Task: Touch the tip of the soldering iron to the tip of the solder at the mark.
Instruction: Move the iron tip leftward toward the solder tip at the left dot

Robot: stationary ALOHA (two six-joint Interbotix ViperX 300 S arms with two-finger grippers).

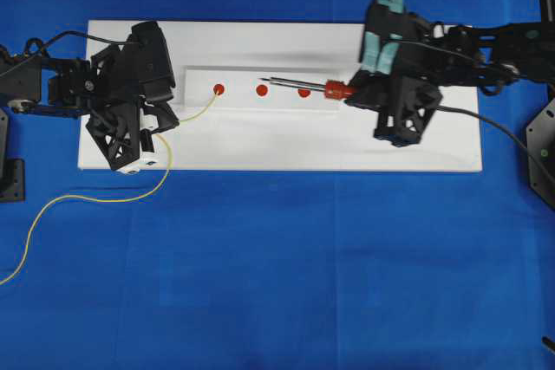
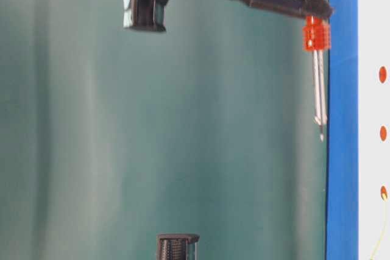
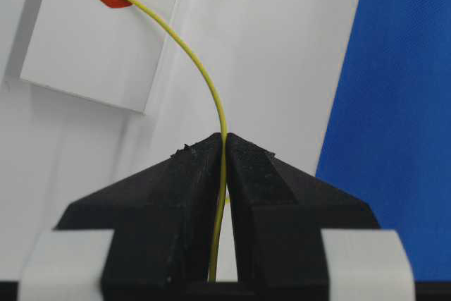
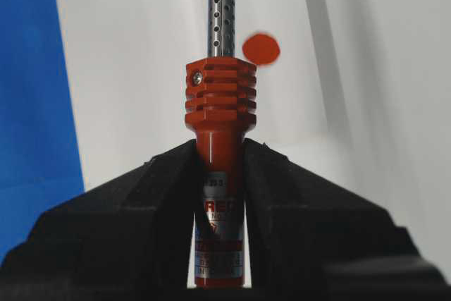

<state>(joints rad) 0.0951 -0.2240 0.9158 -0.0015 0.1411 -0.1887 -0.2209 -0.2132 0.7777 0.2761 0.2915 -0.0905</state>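
The solder point(image 3: 211, 89) is clamped in the left gripper point(image 3: 224, 147), its tip laid on the leftmost red mark point(image 1: 218, 89) of the white board point(image 1: 260, 149). The soldering iron point(image 1: 303, 86) is clamped by its red handle in the right gripper point(image 4: 220, 149), with its tip near the middle mark point(image 1: 262, 90), well apart from the solder. Remaining: the iron tip is to be carried to the solder tip.

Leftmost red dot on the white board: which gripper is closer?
Left. The left gripper sits just left of the leftmost red dot, holding the solder whose tip rests on it. The right gripper holds the soldering iron beyond the other two dots.
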